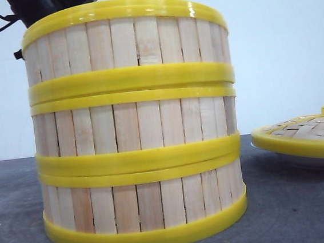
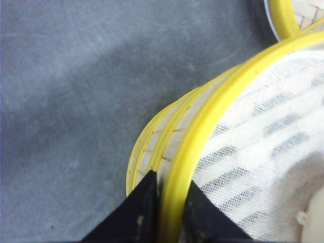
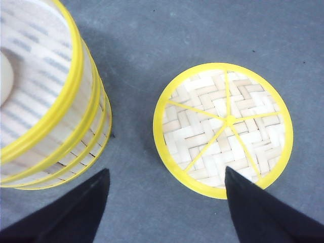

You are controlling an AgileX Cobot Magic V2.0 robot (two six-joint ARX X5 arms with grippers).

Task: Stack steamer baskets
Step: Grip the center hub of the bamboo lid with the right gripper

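Setting: a dark grey matte table (image 1: 11, 228) is recorded before a plain pale wall (image 1: 281, 47).

Left gripper (image 2: 171, 205): its two black fingers are set one on each side of the yellow rim of the top steamer basket (image 1: 125, 41), the rim filling the gap between them. The jaws are judged closed on that rim, so release is not yet made. In the front view the black body of this arm is seen behind the upper left edge of the stack.

Right gripper (image 3: 164, 202): its fingers are spread wide with nothing between them. It is held above the table, over the ground between the stack and the lid.

Task items: three steamer baskets are found in one column near the middle of the table. The top basket is seated on the middle steamer basket (image 1: 135, 127), which is seated on the bottom steamer basket (image 1: 144, 206). Rims are met all round, with the middle joint slightly aslant. A white cloth liner (image 2: 263, 142) is noted inside the top basket.

Other items: a woven lid (image 3: 224, 129) with yellow rim is lodged on a white plate (image 1: 304, 162), well apart from the stack on its right.

Progress: stacking is judged complete. Left over: release of the rim and withdrawal of the left arm. Whether the lid is wanted is not stated.
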